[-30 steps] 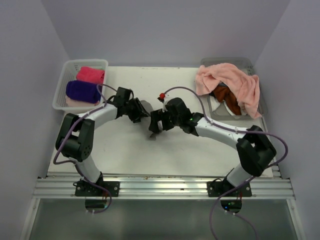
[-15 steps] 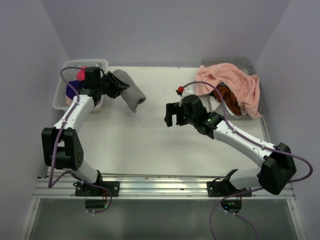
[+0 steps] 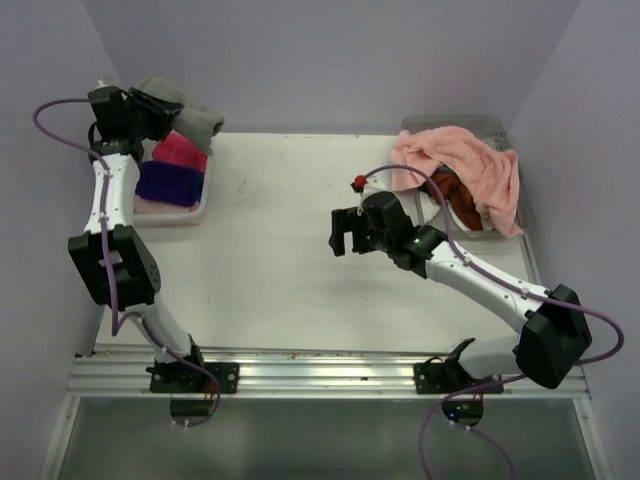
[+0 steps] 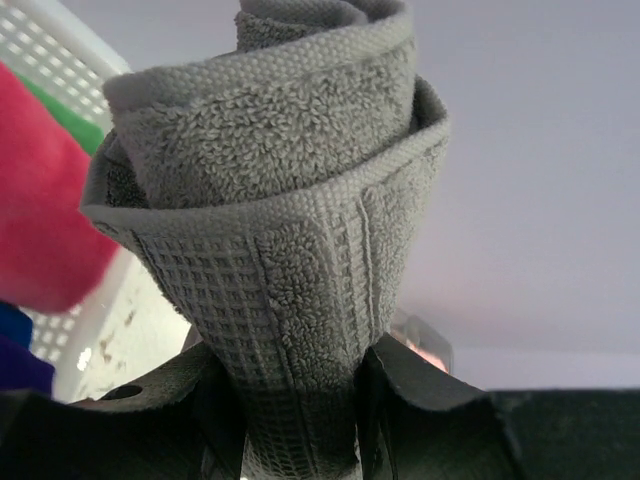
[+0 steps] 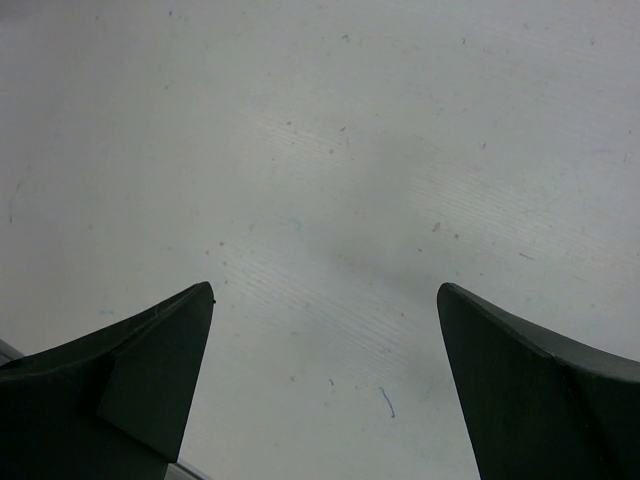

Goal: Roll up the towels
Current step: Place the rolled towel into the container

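Grey roll (image 3: 188, 110) clamped in left gripper (image 3: 158, 108), up over basket (image 3: 175, 216) at 10 o'clock. Right gripper (image 3: 342, 232) spread wide, empty, above table (image 3: 270, 290) centre.

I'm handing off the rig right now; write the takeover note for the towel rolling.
Left gripper: shut on the rolled grey towel, held above the left basket.
Right gripper: open, empty, over the table.
Done: hot pink roll and purple roll lie in the basket.
Left: set the grey one in, then roll the salmon pink towel and rust orange towel, both unrolled in the right bin.
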Tool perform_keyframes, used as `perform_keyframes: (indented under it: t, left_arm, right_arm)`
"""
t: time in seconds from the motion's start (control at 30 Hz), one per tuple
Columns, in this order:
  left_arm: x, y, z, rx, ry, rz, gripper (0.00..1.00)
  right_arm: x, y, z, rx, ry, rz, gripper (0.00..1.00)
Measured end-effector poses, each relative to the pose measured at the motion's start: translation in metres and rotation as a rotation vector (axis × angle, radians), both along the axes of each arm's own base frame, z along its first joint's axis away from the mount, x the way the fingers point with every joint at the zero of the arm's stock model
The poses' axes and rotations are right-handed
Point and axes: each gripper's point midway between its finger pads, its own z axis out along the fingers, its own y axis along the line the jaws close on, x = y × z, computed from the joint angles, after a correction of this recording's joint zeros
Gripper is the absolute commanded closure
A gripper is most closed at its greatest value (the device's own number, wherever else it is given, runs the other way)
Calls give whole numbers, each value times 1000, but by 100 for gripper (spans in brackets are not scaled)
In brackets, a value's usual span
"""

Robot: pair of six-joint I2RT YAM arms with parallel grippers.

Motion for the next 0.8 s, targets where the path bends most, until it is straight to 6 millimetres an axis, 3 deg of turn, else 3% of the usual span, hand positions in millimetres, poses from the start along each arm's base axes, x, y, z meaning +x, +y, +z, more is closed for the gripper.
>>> perform_keyframes:
  t: [0.27,0.6,0.8]
  left_arm:
    - [72,62,-38,-79,17,115,57]
    - [117,89,-60,-137,-53,162,55]
    - [129,102,-109,-141,0,186,51]
  right_arm:
    - [1,2,-14,-24,32,4,1]
    - [6,9,-22,-43,61,12,2]
    - [7,9,-23,-48,67,13,1]
